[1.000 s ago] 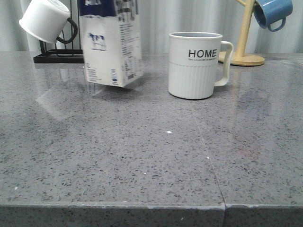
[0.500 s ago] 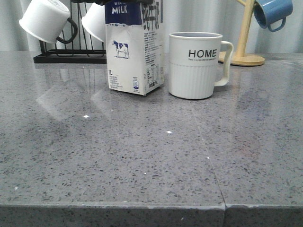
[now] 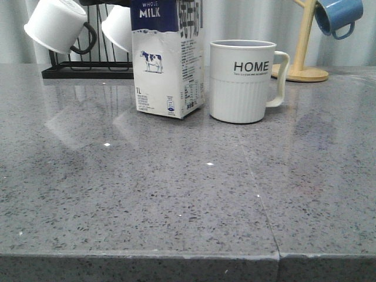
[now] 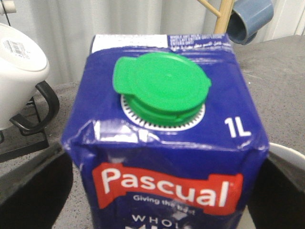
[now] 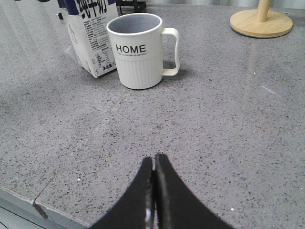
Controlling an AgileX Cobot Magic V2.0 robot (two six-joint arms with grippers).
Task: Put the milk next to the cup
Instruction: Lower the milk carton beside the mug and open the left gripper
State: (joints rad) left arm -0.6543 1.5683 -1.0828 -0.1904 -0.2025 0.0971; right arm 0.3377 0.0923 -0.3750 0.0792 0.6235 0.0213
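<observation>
The milk (image 3: 167, 64), a tall white carton with a dark blue top, stands upright on the table just left of the cup (image 3: 242, 82), a white "HOME" mug with a pale handle on its right. A narrow gap lies between them. In the left wrist view the carton's blue top and green cap (image 4: 162, 90) fill the frame. My left gripper (image 4: 164, 157) has its black fingers (image 4: 33, 191) against both sides of the carton near the top. My right gripper (image 5: 153, 160) is shut and empty, well above the table in front of the cup (image 5: 139, 52) and the milk (image 5: 90, 38).
A black rack (image 3: 82, 64) with plain white mugs (image 3: 56, 23) stands behind the milk at the back left. A wooden mug stand (image 3: 305, 59) with a blue mug (image 3: 338, 14) is at the back right. The grey table's front edge (image 3: 188, 255) is near.
One second ago the milk hung tilted above the table, further left. It then came right and down beside the cup. Since half a second ago it has only settled slightly.
</observation>
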